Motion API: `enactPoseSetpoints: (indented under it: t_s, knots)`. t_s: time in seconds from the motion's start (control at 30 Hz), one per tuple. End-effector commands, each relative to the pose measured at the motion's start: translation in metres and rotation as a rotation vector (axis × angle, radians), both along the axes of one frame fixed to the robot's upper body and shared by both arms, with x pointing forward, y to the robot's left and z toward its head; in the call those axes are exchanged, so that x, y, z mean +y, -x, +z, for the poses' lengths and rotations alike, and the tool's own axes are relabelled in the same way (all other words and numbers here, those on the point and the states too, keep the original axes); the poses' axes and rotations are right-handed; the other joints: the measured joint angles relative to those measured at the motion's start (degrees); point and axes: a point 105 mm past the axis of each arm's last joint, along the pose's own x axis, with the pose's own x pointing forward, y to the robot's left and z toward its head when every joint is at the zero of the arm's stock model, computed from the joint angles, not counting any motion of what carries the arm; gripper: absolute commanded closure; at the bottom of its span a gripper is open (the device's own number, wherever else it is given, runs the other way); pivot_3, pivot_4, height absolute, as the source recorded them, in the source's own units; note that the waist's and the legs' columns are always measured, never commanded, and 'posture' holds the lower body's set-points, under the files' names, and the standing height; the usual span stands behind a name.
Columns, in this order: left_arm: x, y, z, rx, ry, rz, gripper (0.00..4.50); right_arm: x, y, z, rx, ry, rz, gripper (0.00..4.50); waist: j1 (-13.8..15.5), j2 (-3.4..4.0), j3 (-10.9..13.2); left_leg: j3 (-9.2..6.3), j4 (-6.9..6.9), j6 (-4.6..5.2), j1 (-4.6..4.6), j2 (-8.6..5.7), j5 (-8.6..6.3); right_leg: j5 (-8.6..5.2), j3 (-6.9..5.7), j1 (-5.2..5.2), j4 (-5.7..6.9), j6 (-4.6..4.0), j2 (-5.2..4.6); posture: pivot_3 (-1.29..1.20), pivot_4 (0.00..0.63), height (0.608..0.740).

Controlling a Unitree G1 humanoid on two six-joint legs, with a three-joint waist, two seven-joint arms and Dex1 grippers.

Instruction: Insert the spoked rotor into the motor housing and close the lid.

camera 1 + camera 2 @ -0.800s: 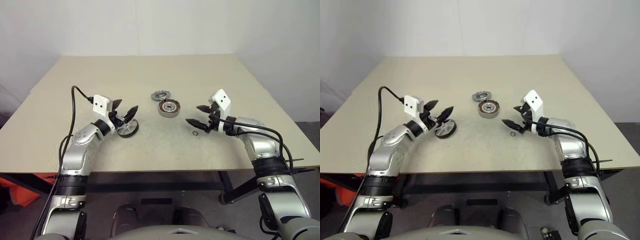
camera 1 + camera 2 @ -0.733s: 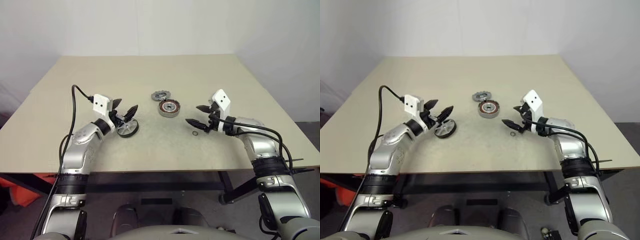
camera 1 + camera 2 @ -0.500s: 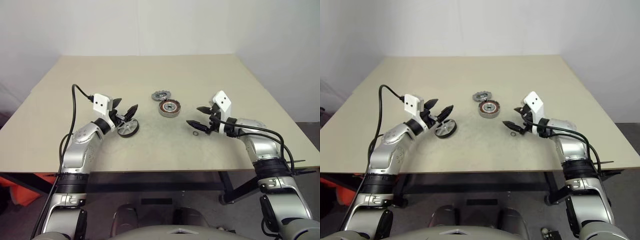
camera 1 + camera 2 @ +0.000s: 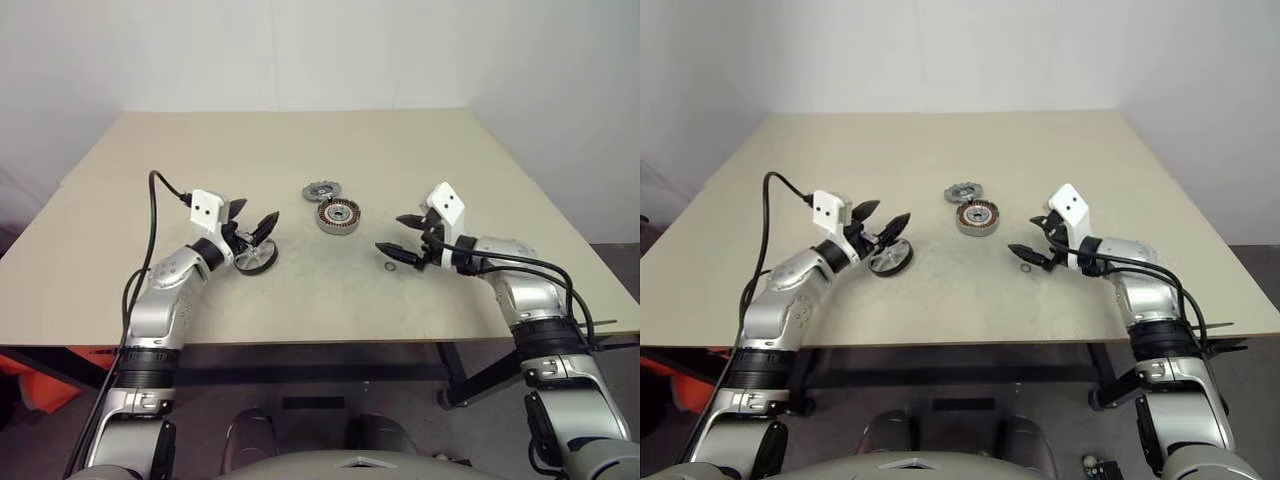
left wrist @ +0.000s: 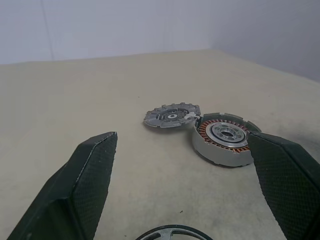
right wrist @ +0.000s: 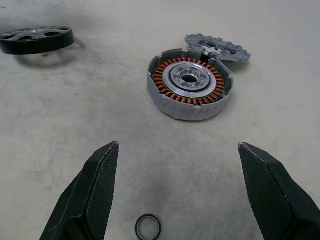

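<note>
Housing [image 6: 190, 90] sits flat mid-table, open face and copper windings up, so I read its axis as vertical, with the toothed lid [image 6: 218, 47] touching its far rim. My left gripper [image 4: 254, 221] hovers over the black spoked rotor [image 6: 37, 39], fingers spread and empty. My right gripper [image 4: 406, 235] hangs near a small black ring [image 6: 148, 226], fingers spread too, both pointing inward.

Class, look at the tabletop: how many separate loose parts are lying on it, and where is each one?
4. Spoked rotor by the left claw; motor housing mid-table; toothed lid touching it behind; small black ring under the right claw.
</note>
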Motion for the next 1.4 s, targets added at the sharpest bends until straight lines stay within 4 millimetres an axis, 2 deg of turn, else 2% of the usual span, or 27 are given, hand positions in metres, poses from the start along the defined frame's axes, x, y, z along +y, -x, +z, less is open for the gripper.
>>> enactPoseSetpoints:
  t_s: [0.03,0.17,0.5,0.6,0.77,1.03,1.33,1.4]
  knots:
    - [-0.002,0.001,0.019,-0.076,-0.010,-0.006,0.16,0.007,-0.006,0.016,-0.065,0.002,0.019,0.18,0.00,0.00,0.00,0.00,0.00,0.00,0.00,0.00,0.00,0.00,0.00,0.00,0.00,0.00,0.00,0.00,0.000,0.740]
    - [-0.003,0.001,0.019,-0.078,-0.013,-0.012,0.16,0.009,-0.006,0.016,-0.063,-0.002,0.022,0.18,0.01,0.00,0.00,0.00,0.00,0.00,0.00,0.00,0.00,0.00,0.00,0.00,0.00,0.00,0.00,0.00,0.000,0.740]
    - [-0.010,0.007,0.012,-0.055,-0.017,-0.044,0.16,-0.003,0.023,0.002,0.053,0.060,0.077,0.18,0.14,0.00,0.00,-0.01,-0.01,0.06,-0.03,0.00,-0.04,-0.01,0.01,0.00,-0.03,0.01,-0.01,0.00,0.000,0.740]
    - [-0.014,0.009,0.010,-0.053,-0.019,-0.058,0.16,-0.012,0.022,-0.010,0.099,0.100,0.023,0.18,0.03,0.00,0.00,0.00,0.00,0.05,0.01,0.00,-0.03,-0.02,0.01,0.01,-0.02,0.03,-0.01,0.00,0.000,0.740]
    - [-0.015,0.009,0.009,-0.051,-0.026,-0.064,0.16,-0.013,0.020,-0.021,0.123,0.115,-0.010,0.18,0.04,0.00,0.00,0.00,0.01,0.03,0.03,0.00,-0.02,-0.02,0.00,0.03,-0.01,0.05,0.01,0.00,0.000,0.740]
    - [-0.014,0.008,0.011,-0.058,-0.040,-0.068,0.16,-0.006,0.013,-0.032,0.116,0.122,-0.035,0.18,0.03,0.00,0.00,0.00,0.00,0.05,0.00,0.00,-0.03,-0.02,0.00,0.01,-0.04,0.04,0.00,0.00,0.000,0.740]
    - [-0.010,0.012,0.010,-0.059,-0.045,-0.046,0.16,-0.018,0.012,-0.043,0.142,0.163,-0.060,0.18,0.02,0.00,0.00,0.00,0.00,0.05,0.01,0.00,-0.03,-0.02,0.00,0.02,-0.03,0.04,-0.01,0.00,0.000,0.740]
    - [-0.010,0.012,0.010,-0.058,-0.045,-0.043,0.10,-0.019,0.011,-0.043,0.145,0.165,-0.064,0.60,0.02,0.00,0.00,0.00,0.01,0.05,0.01,0.00,-0.03,-0.02,0.00,0.02,-0.03,0.04,-0.01,0.00,0.000,0.740]
